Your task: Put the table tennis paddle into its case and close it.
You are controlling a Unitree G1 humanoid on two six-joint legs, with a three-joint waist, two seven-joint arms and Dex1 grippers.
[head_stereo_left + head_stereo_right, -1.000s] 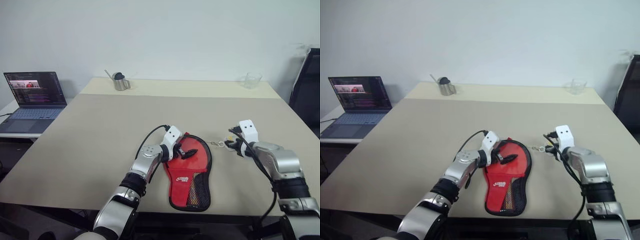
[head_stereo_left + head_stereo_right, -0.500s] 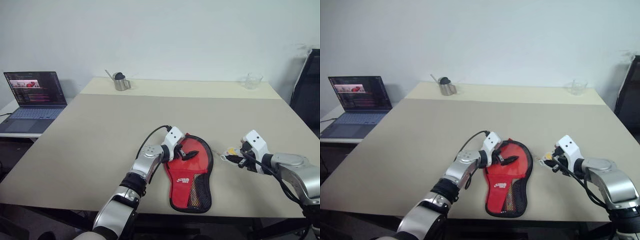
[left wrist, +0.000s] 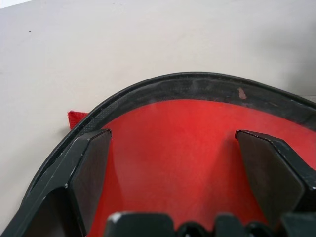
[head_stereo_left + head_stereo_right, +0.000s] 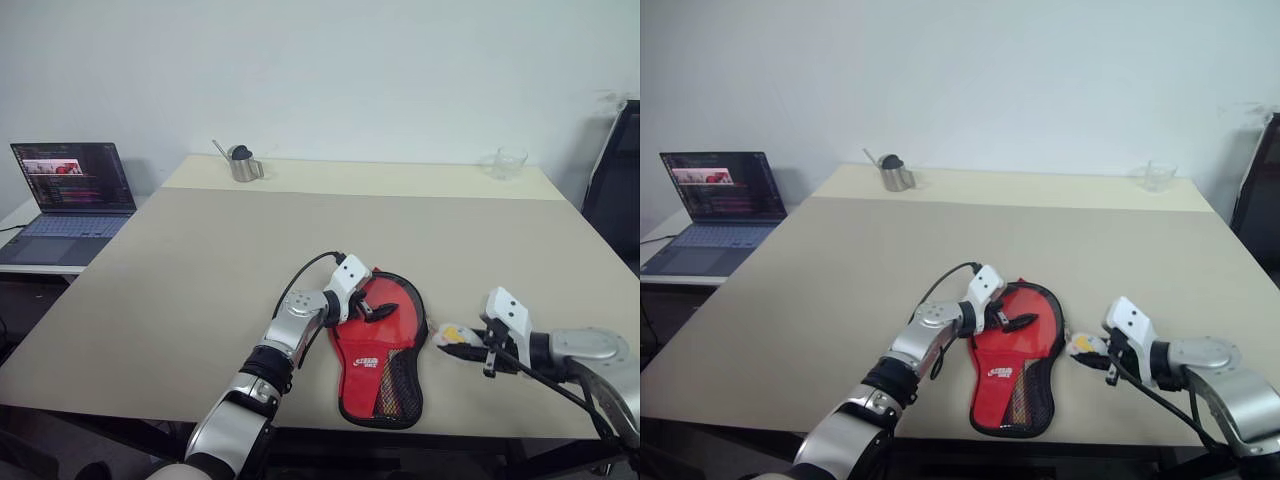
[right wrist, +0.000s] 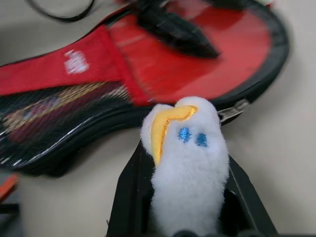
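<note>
Two tools are at work, one on each of our arms. Our left tool (image 4: 368, 308) has its black fingers (image 3: 89, 173) spread wide, one on each side, over the red face of the case (image 4: 380, 350); it grips nothing. Our right tool (image 4: 1092, 352) is closed on a small white plush charm (image 5: 186, 148) with a yellow beak and blue eyes, held between its two fingers just right of the case, by the black rim where a metal zip pull shows.

We count one case, one metal cup (image 4: 241, 164), one clear glass (image 4: 503, 160), one laptop (image 4: 62, 200) and one charm. We cannot make out the paddle itself.

That case lies flat near the front edge of the counter (image 4: 200, 260), round end far, narrow end near, with a white logo and a black mesh pocket on its near part. Whether anything is inside the case we cannot tell. A thin stick stands in the metal cup at the far left of the counter; what else the cup holds, and whether the glass at the far right holds anything, we cannot tell. On a lower side table to the left sits the open laptop, its screen lit.
</note>
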